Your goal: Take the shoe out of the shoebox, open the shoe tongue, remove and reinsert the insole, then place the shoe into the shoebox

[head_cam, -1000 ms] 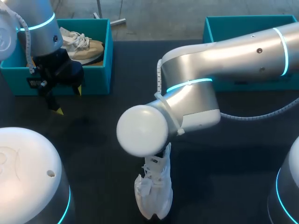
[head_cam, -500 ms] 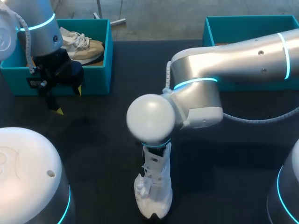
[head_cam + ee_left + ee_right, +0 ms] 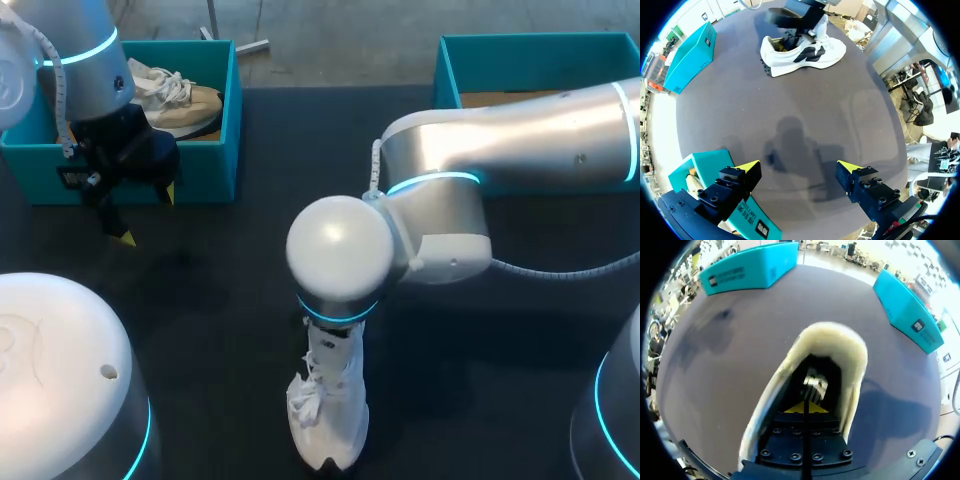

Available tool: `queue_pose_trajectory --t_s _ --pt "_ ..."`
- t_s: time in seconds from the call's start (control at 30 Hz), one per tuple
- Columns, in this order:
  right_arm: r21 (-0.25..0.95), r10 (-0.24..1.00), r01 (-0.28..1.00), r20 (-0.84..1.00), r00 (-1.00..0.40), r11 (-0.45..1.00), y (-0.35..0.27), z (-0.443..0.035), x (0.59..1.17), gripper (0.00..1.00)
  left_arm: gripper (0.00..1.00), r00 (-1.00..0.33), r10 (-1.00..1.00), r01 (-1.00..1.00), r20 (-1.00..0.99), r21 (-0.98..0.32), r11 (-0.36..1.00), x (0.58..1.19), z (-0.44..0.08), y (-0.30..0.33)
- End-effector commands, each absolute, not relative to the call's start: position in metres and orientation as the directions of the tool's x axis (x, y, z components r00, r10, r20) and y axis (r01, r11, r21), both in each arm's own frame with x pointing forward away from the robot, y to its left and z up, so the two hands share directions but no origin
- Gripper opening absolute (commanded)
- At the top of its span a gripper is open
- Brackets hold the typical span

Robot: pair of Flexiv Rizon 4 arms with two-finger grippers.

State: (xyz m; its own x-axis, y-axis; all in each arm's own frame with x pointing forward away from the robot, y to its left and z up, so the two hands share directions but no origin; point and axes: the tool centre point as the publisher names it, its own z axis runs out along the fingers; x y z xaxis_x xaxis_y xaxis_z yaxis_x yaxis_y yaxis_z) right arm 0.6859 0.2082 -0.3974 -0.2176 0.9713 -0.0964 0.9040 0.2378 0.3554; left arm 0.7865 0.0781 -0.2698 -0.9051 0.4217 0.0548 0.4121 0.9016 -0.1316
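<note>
White lace-up sneaker (image 3: 328, 415) stands on the black table (image 3: 220, 300), my right gripper (image 3: 805, 407) clenched inside its mouth (insole hidden); I judge a downward push into the shoe underway. My left gripper (image 3: 798, 166) hangs released.

The gripper (image 3: 805, 407) points down into the mouth of a white shoe (image 3: 852, 357), its two black fingers (image 3: 787, 432) pressed side by side so the yellow tips meet in one point. The shoe's padded collar rings the tips. It stands on the dark counter (image 3: 735, 345). Beyond it, one teal shoebox (image 3: 747, 270) and a second teal shoebox (image 3: 905, 307) stand well apart.
</note>
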Motion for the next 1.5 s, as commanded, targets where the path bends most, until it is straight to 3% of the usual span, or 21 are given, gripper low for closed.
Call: queue_pose_trajectory --t_s 0.03,0.47,0.87,1.5 --pt "0.359 0.917 0.844 0.131 0.378 -0.399 0.218 -0.4 0.669 0.0 1.0 -0.905 0.422 0.412 0.053 -0.129 0.902 0.785 -0.27 0.079" --pt "0.43 0.931 0.826 0.141 0.338 -0.365 0.212 -0.37 0.694 0.0 1.0 -0.905 0.422 0.412 0.053 -0.129 0.902 0.785 -0.27 0.079" --pt "0.48 0.928 0.795 0.153 0.34 -0.37 0.206 -0.381 0.735 0.0 1.0 -0.905 0.422 0.412 0.053 -0.129 0.902 0.785 -0.27 0.079" --pt "0.37 0.926 0.849 0.147 0.347 -0.377 0.212 -0.418 0.725 0.0 1.0 -0.905 0.422 0.412 0.053 -0.129 0.902 0.785 -0.27 0.079"
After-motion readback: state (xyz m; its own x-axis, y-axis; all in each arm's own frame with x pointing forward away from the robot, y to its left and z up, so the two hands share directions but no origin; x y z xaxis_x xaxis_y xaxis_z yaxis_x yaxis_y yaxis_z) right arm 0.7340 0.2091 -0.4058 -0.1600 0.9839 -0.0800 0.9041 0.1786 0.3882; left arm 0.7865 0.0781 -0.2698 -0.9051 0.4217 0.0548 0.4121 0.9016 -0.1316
